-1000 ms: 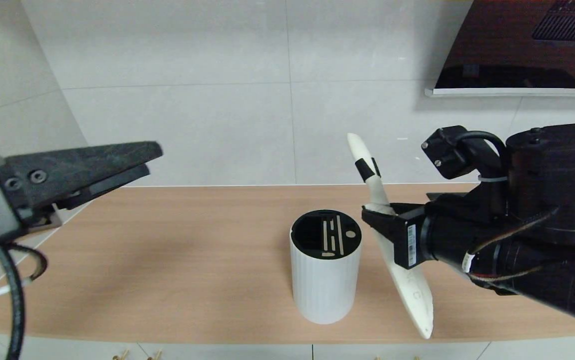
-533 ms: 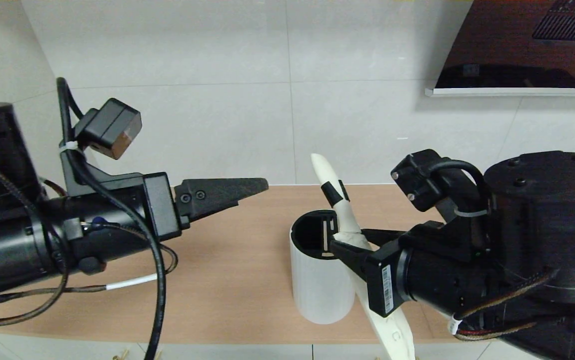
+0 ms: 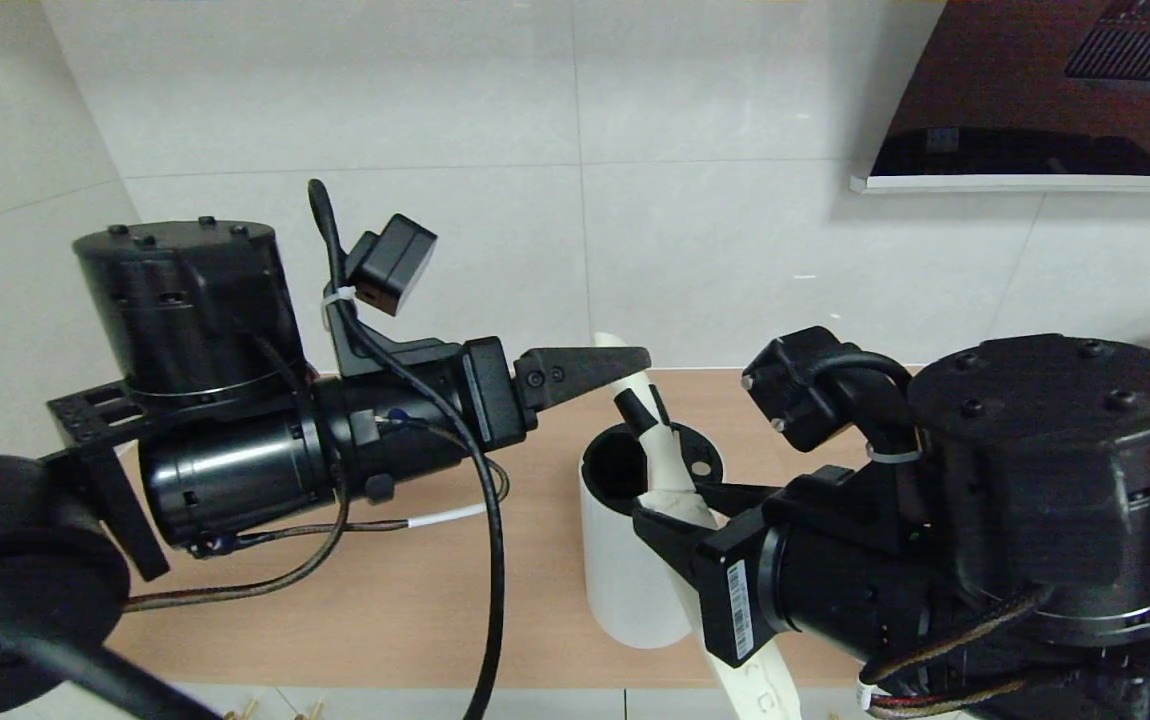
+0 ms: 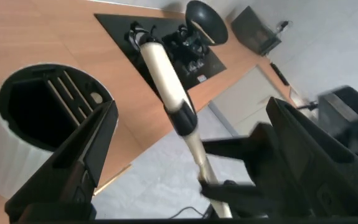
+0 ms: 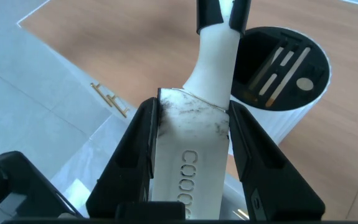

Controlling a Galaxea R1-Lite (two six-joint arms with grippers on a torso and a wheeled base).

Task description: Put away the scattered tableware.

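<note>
A white paddle-shaped utensil [image 3: 665, 460] with a black band on its handle is tilted over the white cylindrical holder [image 3: 625, 590]. Its handle points up over the holder's dark slotted top, and its blade hangs down in front. My right gripper [image 3: 680, 505] is shut on the utensil's wide part [image 5: 194, 143], just beside the holder's rim [image 5: 291, 121]. From the other side, my left gripper [image 3: 595, 362] is level with the handle's tip. Its fingers are open wide [image 4: 192, 109], and the handle [image 4: 166, 68] stands between them without touching.
The holder [image 4: 17, 162] stands on a wooden countertop [image 3: 415, 620] near its front edge, against a white tiled wall. A dark range hood [image 3: 1035, 90] hangs at the upper right. A black panel [image 4: 160, 37] is set into the counter farther off. Gold cabinet handles [image 3: 245, 712] show below the edge.
My left arm has swung in from the far left to the holder. My right arm has moved left with the utensil, bringing its handle over the holder's top.
</note>
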